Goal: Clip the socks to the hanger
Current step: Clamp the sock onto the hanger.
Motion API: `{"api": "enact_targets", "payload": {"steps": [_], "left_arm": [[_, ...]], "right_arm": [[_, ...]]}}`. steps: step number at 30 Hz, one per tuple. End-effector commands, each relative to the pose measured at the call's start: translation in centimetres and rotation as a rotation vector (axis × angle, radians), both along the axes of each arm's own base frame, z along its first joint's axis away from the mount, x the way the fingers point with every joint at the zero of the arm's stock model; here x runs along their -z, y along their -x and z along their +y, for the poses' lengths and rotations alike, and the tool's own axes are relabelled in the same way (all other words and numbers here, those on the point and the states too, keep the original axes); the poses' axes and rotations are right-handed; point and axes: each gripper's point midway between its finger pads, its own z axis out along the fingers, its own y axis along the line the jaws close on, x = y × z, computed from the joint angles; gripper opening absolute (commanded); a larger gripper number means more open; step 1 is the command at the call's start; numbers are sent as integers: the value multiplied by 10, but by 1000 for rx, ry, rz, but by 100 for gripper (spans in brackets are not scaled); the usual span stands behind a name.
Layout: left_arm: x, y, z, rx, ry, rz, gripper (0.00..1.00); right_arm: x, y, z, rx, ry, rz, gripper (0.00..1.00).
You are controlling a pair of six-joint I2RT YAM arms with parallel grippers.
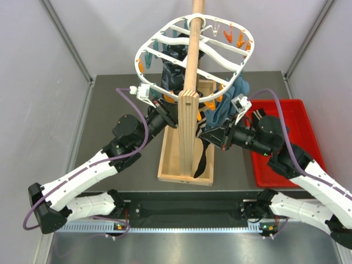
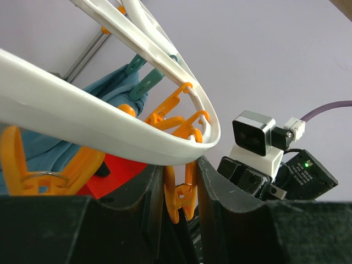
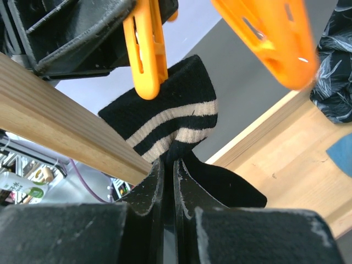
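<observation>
Black cream-striped sock (image 3: 170, 110), clamped in the closed right gripper (image 3: 168, 163), points up just under the orange plastic clothespin (image 3: 146, 55) gripped by the barely parted left gripper (image 2: 180, 168).

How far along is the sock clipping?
Done: nothing of the task seems clipped to the hanger yet. In hand: the right gripper pinches a sock by its striped cuff, near an orange clip that the left gripper holds. Left: push cuff into clip, release.

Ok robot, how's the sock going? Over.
Right gripper shut on striped sock. Left gripper squeezing orange clip on hanger. Sock not clipped yet. Wooden pole close alongside.
</observation>
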Motion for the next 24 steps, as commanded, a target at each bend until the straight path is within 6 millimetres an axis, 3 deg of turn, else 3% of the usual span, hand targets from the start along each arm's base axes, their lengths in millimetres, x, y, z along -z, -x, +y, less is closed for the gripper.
{"api": "enact_targets", "payload": {"steps": [1,24], "left_arm": [[22,-17,4,-74,-39,47,0],[28,-19,2,-74,-48,60,0]], "right_arm": [[-45,8,2,-30,-102,-75,0],[-54,28,-7,-77,-158,-68,0]]}}
